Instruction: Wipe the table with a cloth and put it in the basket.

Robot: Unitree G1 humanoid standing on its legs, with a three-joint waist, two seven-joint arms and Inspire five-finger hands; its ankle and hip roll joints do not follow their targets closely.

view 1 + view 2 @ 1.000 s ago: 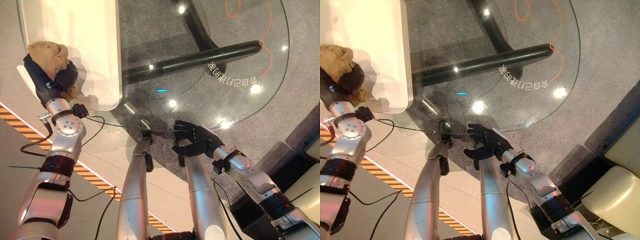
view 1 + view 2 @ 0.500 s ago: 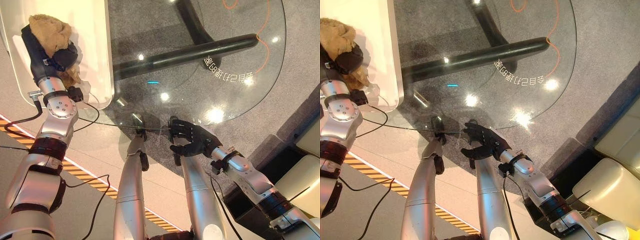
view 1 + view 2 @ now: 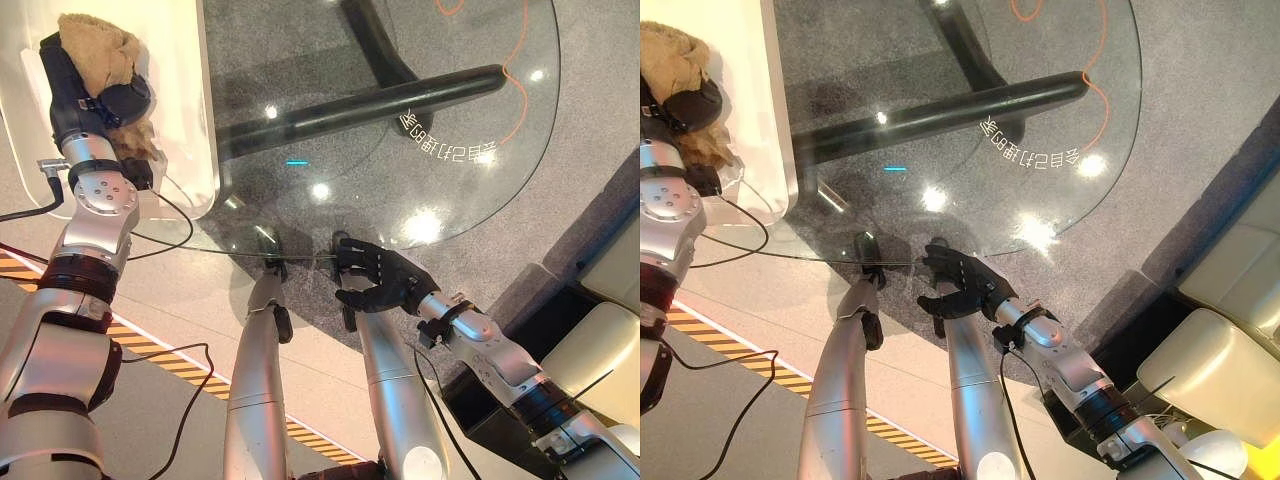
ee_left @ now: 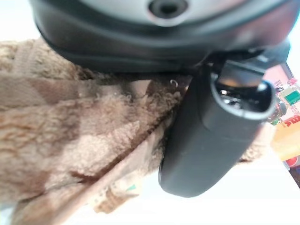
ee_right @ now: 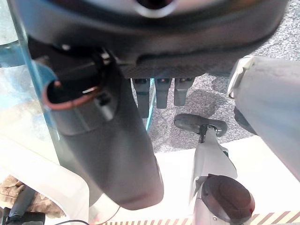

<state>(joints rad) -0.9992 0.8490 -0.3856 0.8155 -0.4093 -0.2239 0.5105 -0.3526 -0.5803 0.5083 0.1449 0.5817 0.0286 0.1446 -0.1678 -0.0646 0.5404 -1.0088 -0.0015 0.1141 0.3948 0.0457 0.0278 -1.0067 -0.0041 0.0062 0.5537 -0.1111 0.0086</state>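
A brown fluffy cloth [image 3: 95, 45] is bunched in my left hand [image 3: 85, 95], which is shut on it above the white basket [image 3: 205, 150] at the glass table's left side. In the left wrist view the thumb [image 4: 206, 140] presses into the cloth [image 4: 70, 140]. My right hand [image 3: 385, 280] hovers open at the near edge of the round glass table [image 3: 420, 100], its fingers [image 5: 159, 93] relaxed beside the glass rim and holding nothing.
The table's dark base [image 3: 380, 105] shows through the glass, with an orange cable [image 3: 520, 70] on the grey floor. Cream seats [image 3: 610, 340] stand at the right. Yellow-and-black tape [image 3: 150, 350] crosses the floor at the near left.
The camera has shifted, so the whole scene sits differently. My left hand with the cloth has gone a little farther in over the basket. The right hand stays at the table's near edge.
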